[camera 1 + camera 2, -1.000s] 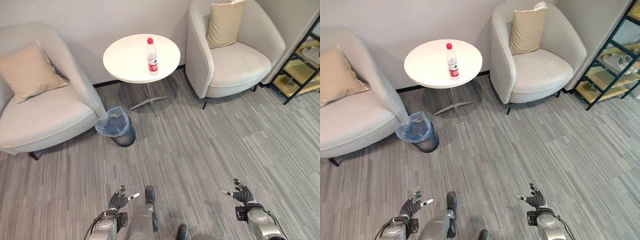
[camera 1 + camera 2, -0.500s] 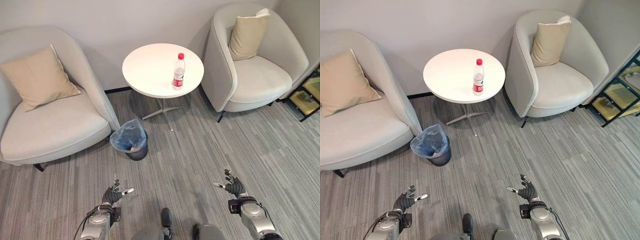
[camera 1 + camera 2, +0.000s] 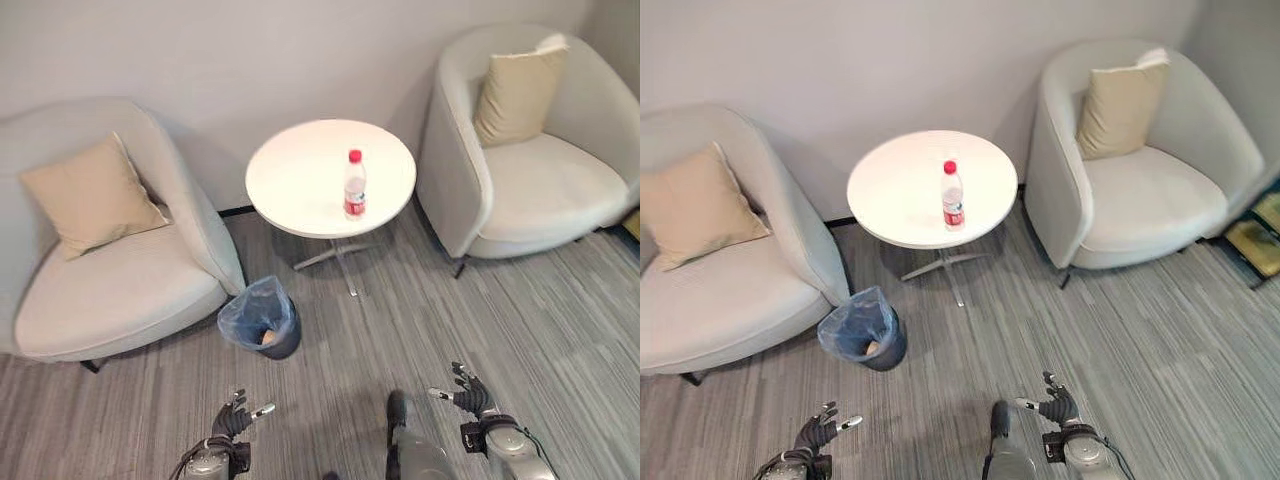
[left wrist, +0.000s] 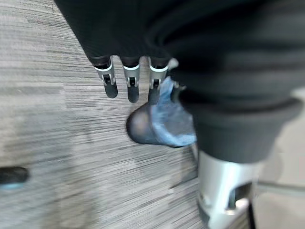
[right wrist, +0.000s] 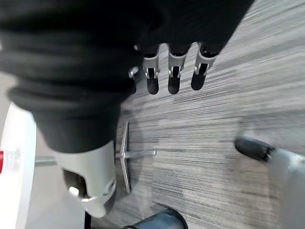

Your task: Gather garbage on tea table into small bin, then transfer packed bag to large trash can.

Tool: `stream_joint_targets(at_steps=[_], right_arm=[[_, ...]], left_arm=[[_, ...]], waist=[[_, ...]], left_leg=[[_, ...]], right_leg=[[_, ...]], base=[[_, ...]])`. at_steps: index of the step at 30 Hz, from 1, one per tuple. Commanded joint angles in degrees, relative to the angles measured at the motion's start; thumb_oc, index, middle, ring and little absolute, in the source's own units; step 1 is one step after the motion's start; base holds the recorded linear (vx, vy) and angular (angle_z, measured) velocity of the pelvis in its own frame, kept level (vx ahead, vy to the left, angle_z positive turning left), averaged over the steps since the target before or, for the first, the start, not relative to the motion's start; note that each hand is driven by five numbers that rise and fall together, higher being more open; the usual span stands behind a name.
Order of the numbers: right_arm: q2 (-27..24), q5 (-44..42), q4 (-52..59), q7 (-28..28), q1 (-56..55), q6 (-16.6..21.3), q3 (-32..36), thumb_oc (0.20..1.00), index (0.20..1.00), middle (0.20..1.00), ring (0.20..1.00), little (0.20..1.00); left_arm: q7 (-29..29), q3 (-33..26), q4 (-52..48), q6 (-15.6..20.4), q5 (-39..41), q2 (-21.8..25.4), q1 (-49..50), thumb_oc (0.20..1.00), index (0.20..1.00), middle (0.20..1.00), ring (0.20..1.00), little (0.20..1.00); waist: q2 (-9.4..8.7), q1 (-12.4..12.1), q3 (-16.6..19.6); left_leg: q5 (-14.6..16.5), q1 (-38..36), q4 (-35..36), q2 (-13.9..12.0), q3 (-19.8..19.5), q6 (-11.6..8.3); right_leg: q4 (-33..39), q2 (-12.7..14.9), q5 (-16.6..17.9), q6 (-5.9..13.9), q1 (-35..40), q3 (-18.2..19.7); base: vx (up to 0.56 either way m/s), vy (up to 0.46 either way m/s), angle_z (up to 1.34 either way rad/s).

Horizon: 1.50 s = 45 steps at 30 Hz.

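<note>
A clear water bottle with a red cap and label stands upright near the front edge of the round white tea table. On the floor to the table's left, beside the left armchair, stands a small dark bin lined with a blue bag, with a brownish scrap inside. My left hand and right hand hang low over the carpet, well short of the table, both open and holding nothing. The left wrist view shows straight fingers with the bin beyond them. The right wrist view shows straight fingers above the table's metal foot.
A light armchair with a beige cushion stands left of the table, close to the bin. A matching armchair stands to the right. A dark shelf shows at the far right. Grey striped carpet lies between me and the table.
The whole picture has shifted, so the camera has moved: table, chairs and bin now sit lower and more central. Both hands stay low and open.
</note>
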<state>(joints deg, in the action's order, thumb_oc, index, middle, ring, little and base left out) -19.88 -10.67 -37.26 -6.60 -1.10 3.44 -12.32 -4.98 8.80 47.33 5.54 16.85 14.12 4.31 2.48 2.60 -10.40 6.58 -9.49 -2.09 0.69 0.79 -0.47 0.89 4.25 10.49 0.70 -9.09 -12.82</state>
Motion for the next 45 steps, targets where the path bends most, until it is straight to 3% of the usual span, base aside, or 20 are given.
stream_joint_targets(at_steps=[1, 3, 7, 10, 13, 16, 20, 23, 26, 30, 31, 35, 38, 45], right_arm=[[-2.9, -0.5, 4.1, 0.0, 1.4, 2.9, 1.5, 1.0, 1.0, 1.0, 1.0, 1.0], [-2.9, -0.6, 3.1, -0.2, 1.7, 2.5, 1.3, 1.0, 1.0, 1.0, 1.0, 1.0], [-3.3, -1.1, 2.7, 0.3, 1.5, 2.2, 1.2, 1.0, 1.0, 1.0, 1.0, 1.0], [-3.2, -1.5, 2.3, 0.0, 1.1, 2.2, 1.3, 1.0, 1.0, 1.0, 1.0, 1.0], [-2.5, -1.1, 2.0, -0.7, 0.1, 1.7, 1.4, 1.0, 1.0, 1.0, 1.0, 1.0], [-2.3, -0.1, 2.5, -0.3, 0.1, 1.4, 1.3, 1.0, 1.0, 1.0, 1.0, 1.0], [-1.4, 0.8, 3.1, 0.1, 0.3, 1.3, 1.4, 1.0, 1.0, 1.0, 1.0, 1.0], [-0.8, 1.2, 3.9, 0.4, 0.6, 1.4, 1.1, 1.0, 1.0, 1.0, 1.0, 1.0], [-0.6, 2.2, 6.0, 0.3, 1.4, 1.8, 0.5, 1.0, 1.0, 1.0, 1.0, 1.0], [-2.3, 5.0, 8.7, 0.2, 2.7, 2.0, -0.9, 1.0, 1.0, 1.0, 1.0, 1.0], [-4.0, 7.9, 12.4, 0.2, 2.9, 2.5, -1.6, 1.0, 1.0, 1.0, 1.0, 1.0], [-6.9, 12.3, 16.1, 1.3, 2.2, 2.5, -2.5, 1.0, 1.0, 1.0, 1.0, 1.0], [-11.2, 17.4, 19.7, 2.7, 3.2, 2.4, -4.6, 1.0, 1.0, 1.0, 1.0, 1.0], [-13.4, 19.5, 22.2, 4.2, 4.4, 2.6, -6.8, 1.0, 1.0, 1.0, 1.0, 1.0]], left_arm=[[0.1, 0.4, -2.7, 1.5, -0.6, 2.2, -2.2, 1.0, 1.0, 1.0, 1.0, 1.0], [0.1, 0.8, -2.2, 1.4, -0.3, 2.1, -3.1, 1.0, 1.0, 1.0, 1.0, 1.0], [0.4, 1.5, -2.0, 1.0, -1.0, 2.3, -3.2, 1.0, 1.0, 1.0, 1.0, 1.0], [0.6, 1.3, -1.8, 0.6, -0.2, 2.1, -2.7, 1.0, 1.0, 1.0, 1.0, 1.0], [0.0, 0.7, -2.1, 0.5, 0.0, 2.3, -2.3, 1.0, 1.0, 1.0, 1.0, 1.0], [0.2, 0.0, -2.0, 0.3, -0.2, 2.4, -1.2, 1.0, 1.0, 1.0, 1.0, 1.0], [0.4, -0.3, -1.4, 0.2, -0.8, 2.9, -0.5, 1.0, 1.0, 1.0, 1.0, 1.0], [0.4, -0.8, -1.7, 0.2, -1.5, 4.1, -0.7, 1.0, 1.0, 1.0, 1.0, 1.0], [-0.3, -2.0, -1.5, 0.5, -1.2, 5.0, -1.0, 1.0, 1.0, 1.0, 1.0, 1.0], [-0.5, -2.6, -0.2, 0.7, -0.6, 4.8, -1.8, 1.0, 1.0, 1.0, 1.0, 1.0], [-0.8, -2.6, 0.9, 1.1, -1.6, 4.6, -2.3, 1.0, 1.0, 1.0, 1.0, 1.0], [-0.1, -2.8, 1.4, 1.4, -2.3, 3.7, -1.2, 1.0, 1.0, 1.0, 1.0, 1.0], [1.0, -1.7, 2.2, 0.8, -3.3, 2.8, -0.2, 1.0, 1.0, 1.0, 1.0, 1.0], [1.5, -1.1, 2.3, 0.8, -3.9, 2.4, 0.3, 1.0, 1.0, 1.0, 1.0, 1.0]], waist=[[-2.29, 0.8, -1.9], [-2.82, 0.3, -2.5], [-4.22, -1.5, -2.6], [-4.1, -2.6, -2.9], [-4.18, -3.6, -3.0], [-3.95, -4.2, -1.9], [-4.9, -4.8, 0.0], [-5.28, -5.0, 0.4], [-4.32, -4.3, 0.5], [-3.47, -3.0, -0.3], [-3.74, -2.0, -1.7], [-4.02, -2.2, -0.4], [-3.28, -2.8, 0.7], [-2.49, -3.1, 1.3]], left_leg=[[-1.7, 6.9, -16.6, -5.3, 4.0, -5.49], [-4.2, 9.6, -19.7, -6.4, 5.3, -5.31], [-1.0, 15.7, -14.0, -4.7, 6.4, -3.56], [-6.1, 18.9, -8.0, -5.2, 6.2, -4.48], [-11.2, 22.1, -3.3, -6.1, 9.4, -5.46], [-10.0, 20.9, -3.6, -5.9, 8.8, -4.57], [-7.0, 19.7, -5.7, -4.4, 10.3, -2.55], [-4.6, 17.9, -5.7, -2.8, 10.6, -0.84], [-3.4, 14.7, -2.9, -2.0, 9.7, 0.69], [-4.3, 11.9, 0.9, -1.8, 8.5, 0.4], [-4.6, 10.8, 0.8, -1.6, 7.1, -0.01], [-4.9, 9.7, 2.1, -1.9, 6.9, -1.1], [-6.1, 7.9, 4.1, -2.8, 6.0, -2.44], [-7.1, 6.3, 5.8, -3.3, 5.1, -3.28]], right_leg=[[-1.8, 1.6, -10.5, 3.89, 3.6, 1.0], [-1.3, 1.1, -12.2, 2.65, 6.0, 0.4], [-0.3, 0.9, -15.1, 2.75, 9.8, 0.3], [0.4, -0.4, -16.5, 2.73, 12.5, 0.1], [0.2, -1.4, -18.6, 2.83, 16.4, 0.7], [-0.6, -0.8, -20.1, 3.67, 18.8, 1.8], [-3.7, 2.4, -20.4, 5.33, 19.4, 2.9], [-8.9, 3.8, -20.1, 6.94, 17.4, 4.1], [-13.8, 2.6, -18.1, 7.2, 10.2, 6.3], [-8.1, 1.2, -15.3, 6.82, 5.8, 7.6], [-6.4, 1.0, -13.7, 6.99, 4.3, 9.9], [-2.1, 1.3, -13.2, 6.24, 7.8, 8.0], [2.3, 0.3, -13.3, 5.67, 12.4, 5.6], [4.1, -0.4, -14.4, 5.1, 15.3, 4.2]], base=[[0.15, -0.192, 0.34], [0.21, -0.178, 0.15], [0.24, -0.08, -0.05], [0.25, -0.012, 0.17], [0.34, 0.072, -0.01], [0.43, 0.237, -0.25], [0.25, 0.183, -0.29], [0.17, 0.188, -0.22], [0.13, 0.148, 0.12], [0.1, -0.047, 0.29], [0.06, -0.13, 0.61], [0.07, -0.148, 0.37], [0.1, -0.175, 0.18], [0.04, -0.05, 0.13]])
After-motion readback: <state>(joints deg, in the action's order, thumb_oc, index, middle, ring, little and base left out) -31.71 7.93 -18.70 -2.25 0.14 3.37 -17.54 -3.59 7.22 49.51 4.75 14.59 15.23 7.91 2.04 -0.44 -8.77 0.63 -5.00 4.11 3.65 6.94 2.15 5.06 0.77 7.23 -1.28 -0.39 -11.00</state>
